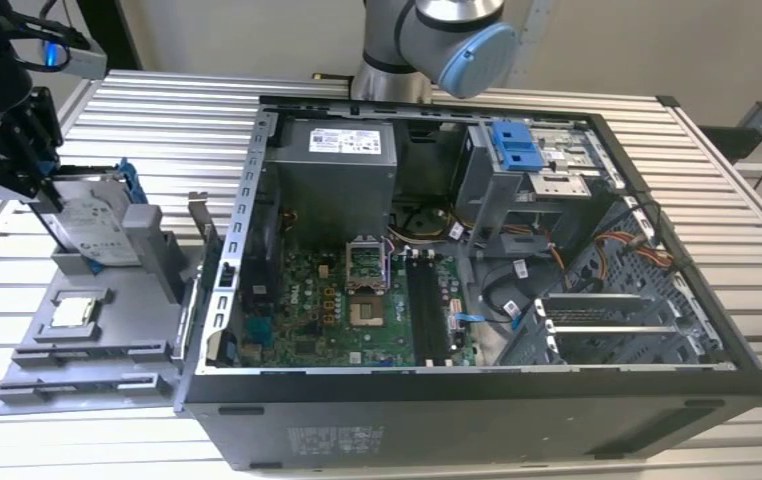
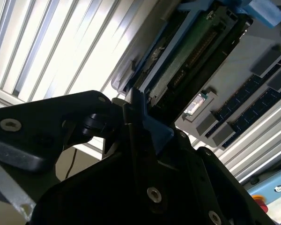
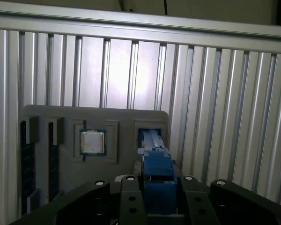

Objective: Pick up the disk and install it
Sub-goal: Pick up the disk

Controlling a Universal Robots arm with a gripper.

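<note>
clasping the upright disk (image 3: 153, 145), end effector (image 3: 157, 197) pointing down over the grey tray (image 1: 88, 350)

white label on disk (image 1: 98, 232) — another on power supply (image 1: 334, 170) — print too small to read

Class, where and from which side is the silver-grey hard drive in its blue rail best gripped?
Probably by the upper edge of the silver-grey metal disk, on its blue plastic rail, coming from above: it stands on edge in the grey plastic tray, lower part sunk.
</note>
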